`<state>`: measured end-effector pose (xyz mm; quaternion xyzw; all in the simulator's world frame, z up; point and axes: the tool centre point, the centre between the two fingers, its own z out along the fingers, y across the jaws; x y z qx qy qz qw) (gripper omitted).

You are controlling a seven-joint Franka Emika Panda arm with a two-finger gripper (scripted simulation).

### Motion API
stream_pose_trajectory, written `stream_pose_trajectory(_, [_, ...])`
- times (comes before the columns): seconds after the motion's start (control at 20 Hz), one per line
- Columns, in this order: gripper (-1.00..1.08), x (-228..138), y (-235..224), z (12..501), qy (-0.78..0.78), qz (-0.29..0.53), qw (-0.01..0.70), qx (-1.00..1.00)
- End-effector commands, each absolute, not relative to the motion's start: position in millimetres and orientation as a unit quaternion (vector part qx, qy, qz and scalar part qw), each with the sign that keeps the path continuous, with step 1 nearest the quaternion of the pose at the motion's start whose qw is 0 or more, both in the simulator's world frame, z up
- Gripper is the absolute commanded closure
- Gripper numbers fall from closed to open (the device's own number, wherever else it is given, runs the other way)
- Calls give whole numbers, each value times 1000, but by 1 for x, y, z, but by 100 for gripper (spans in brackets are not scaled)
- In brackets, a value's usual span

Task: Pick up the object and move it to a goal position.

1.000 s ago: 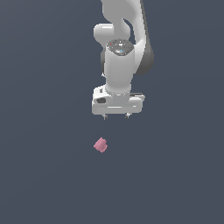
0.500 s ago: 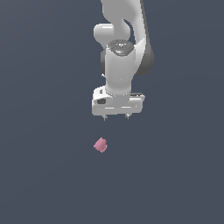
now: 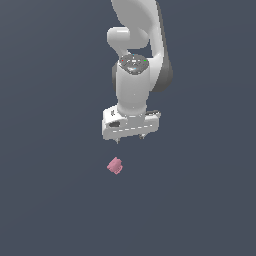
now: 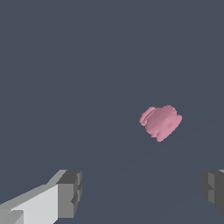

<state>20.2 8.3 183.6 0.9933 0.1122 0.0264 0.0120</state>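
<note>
The object (image 3: 115,165) is a small matte pink lumpy piece lying on the dark grey floor. In the exterior view it lies below the gripper (image 3: 129,140) and slightly toward the exterior view's left. The gripper hangs from the white arm, points down, and is apart from the object. In the wrist view the object (image 4: 160,122) shows ahead of the two grey fingertips (image 4: 70,194), which stand wide apart with nothing between them. The gripper (image 4: 142,192) is open and empty.
The floor (image 3: 50,200) is a plain dark grey surface all around. The white arm (image 3: 135,60) rises above the gripper toward the top of the exterior view. Nothing else shows.
The arm and gripper have moved down the exterior view and slightly left, turning a little. The pink object stays in the same place.
</note>
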Motion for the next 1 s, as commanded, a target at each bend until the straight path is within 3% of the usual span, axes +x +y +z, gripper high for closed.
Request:
stream_pose_trajectory(0.0, [-92, 24, 4, 178, 138, 24, 13, 990])
stream_pose_trajectory(0.95, [-92, 57, -36, 123, 355, 5, 9, 935])
